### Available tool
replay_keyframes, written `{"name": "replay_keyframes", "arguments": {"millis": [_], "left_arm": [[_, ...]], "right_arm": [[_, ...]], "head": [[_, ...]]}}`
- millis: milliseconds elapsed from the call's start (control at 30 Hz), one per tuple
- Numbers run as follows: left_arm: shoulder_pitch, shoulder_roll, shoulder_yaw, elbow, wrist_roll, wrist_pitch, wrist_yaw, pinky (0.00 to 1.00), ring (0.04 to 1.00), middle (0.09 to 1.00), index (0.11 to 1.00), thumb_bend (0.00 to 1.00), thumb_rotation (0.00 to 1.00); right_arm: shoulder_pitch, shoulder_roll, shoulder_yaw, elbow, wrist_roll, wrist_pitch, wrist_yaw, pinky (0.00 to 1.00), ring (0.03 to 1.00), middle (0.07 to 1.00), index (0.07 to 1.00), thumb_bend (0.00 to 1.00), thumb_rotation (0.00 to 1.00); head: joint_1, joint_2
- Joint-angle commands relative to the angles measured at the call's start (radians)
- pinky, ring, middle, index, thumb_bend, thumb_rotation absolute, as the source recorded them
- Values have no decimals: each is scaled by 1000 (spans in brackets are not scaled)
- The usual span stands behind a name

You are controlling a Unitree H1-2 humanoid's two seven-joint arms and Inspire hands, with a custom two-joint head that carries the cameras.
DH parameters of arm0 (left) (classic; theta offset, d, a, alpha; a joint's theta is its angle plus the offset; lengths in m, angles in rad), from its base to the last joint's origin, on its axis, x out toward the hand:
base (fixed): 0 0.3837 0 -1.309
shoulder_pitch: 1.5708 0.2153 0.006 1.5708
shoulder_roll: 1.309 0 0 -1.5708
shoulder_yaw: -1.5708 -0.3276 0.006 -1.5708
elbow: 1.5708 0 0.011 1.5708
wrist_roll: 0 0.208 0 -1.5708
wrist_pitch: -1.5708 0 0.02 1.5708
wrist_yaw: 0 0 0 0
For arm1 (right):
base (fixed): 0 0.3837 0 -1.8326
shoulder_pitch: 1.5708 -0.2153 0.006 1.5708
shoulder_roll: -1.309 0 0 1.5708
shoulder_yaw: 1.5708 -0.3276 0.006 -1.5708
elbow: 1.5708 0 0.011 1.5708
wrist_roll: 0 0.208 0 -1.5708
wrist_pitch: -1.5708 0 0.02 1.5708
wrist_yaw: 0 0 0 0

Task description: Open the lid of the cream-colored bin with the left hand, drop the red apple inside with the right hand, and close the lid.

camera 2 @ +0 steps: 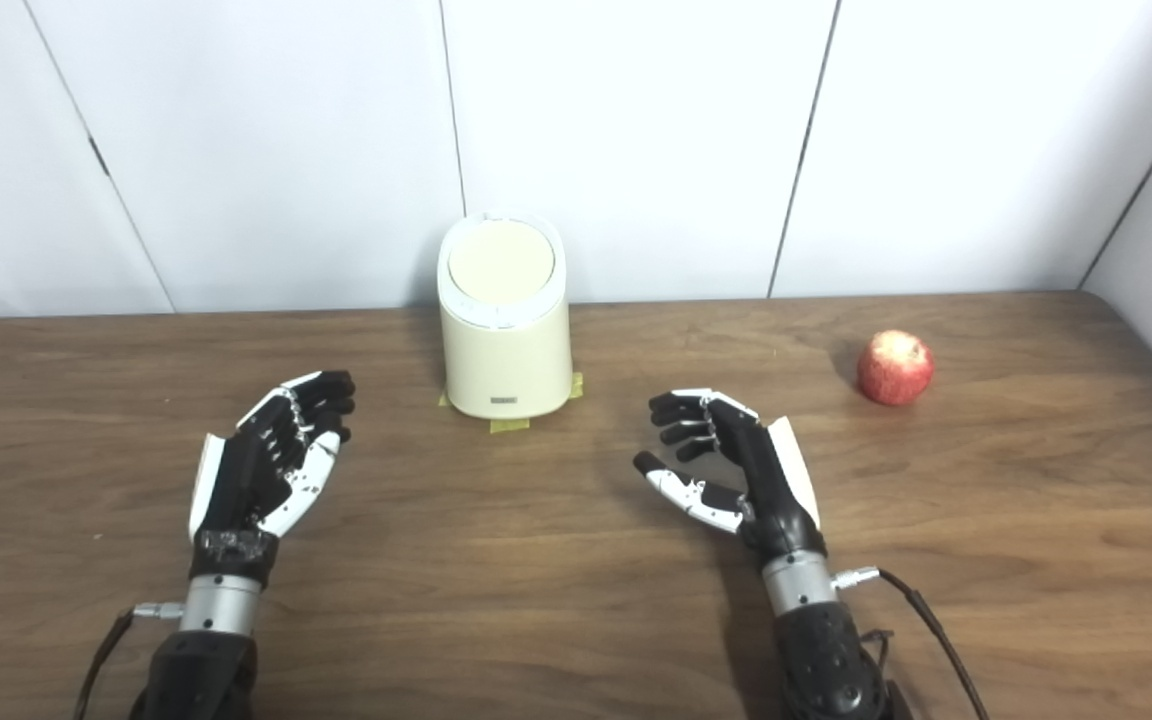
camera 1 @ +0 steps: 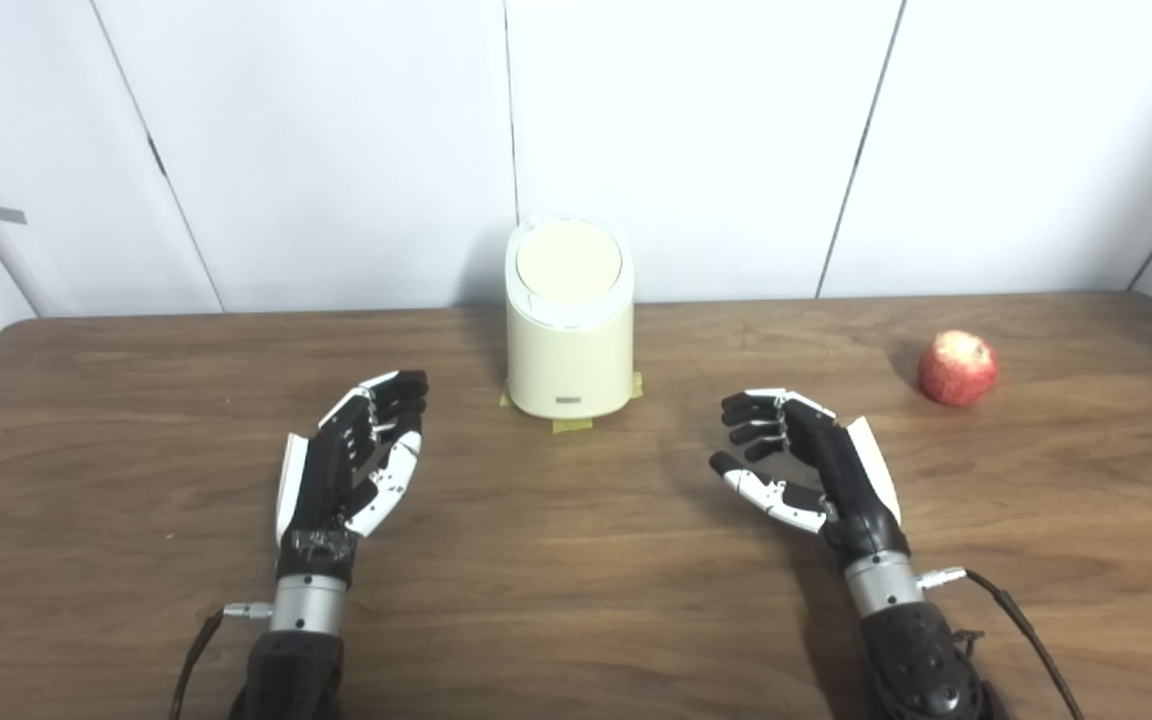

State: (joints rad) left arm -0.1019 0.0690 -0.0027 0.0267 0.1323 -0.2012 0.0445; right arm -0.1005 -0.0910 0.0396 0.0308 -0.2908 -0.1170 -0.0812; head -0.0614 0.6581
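Observation:
The cream-colored bin stands at the back middle of the wooden table, its round lid down and tilted toward me. Strips of yellow tape show at its base. The red apple lies on the table to the far right, apart from everything. My left hand hovers open in front of the bin's left side, holding nothing. My right hand is open too, fingers slightly curled, in front and to the right of the bin, well short of the apple.
The brown wooden table spans the whole view, with white wall panels right behind the bin. Cables trail from both wrists near the front edge.

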Motion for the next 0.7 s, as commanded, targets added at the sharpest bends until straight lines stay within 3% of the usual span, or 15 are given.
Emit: {"name": "replay_keyframes", "arguments": {"millis": [0,567,600,633,667], "left_arm": [[-8,2,-4,1,15,-22,5,642,734,748,725,216,307],[-13,9,-3,16,19,-31,8,638,733,746,724,214,304],[-15,8,-1,14,16,-30,9,640,732,744,722,221,321],[-15,8,1,13,13,-29,9,655,738,748,724,244,450],[-18,12,1,12,15,-35,8,660,740,749,725,252,499]], "right_arm": [[-21,-6,-6,-31,6,-13,-4,530,610,641,633,281,172],[-25,-3,0,-23,1,-16,-9,529,607,640,631,279,159],[-26,-3,2,-22,-5,-16,-11,527,607,639,631,276,157],[-26,-3,4,-23,-11,-15,-13,528,608,640,632,274,159],[-25,-2,5,-26,-15,-9,-13,528,608,640,633,274,161]], "head": [[0,1],[-6,-4],[-9,-4],[-11,-4],[-12,-4]]}}
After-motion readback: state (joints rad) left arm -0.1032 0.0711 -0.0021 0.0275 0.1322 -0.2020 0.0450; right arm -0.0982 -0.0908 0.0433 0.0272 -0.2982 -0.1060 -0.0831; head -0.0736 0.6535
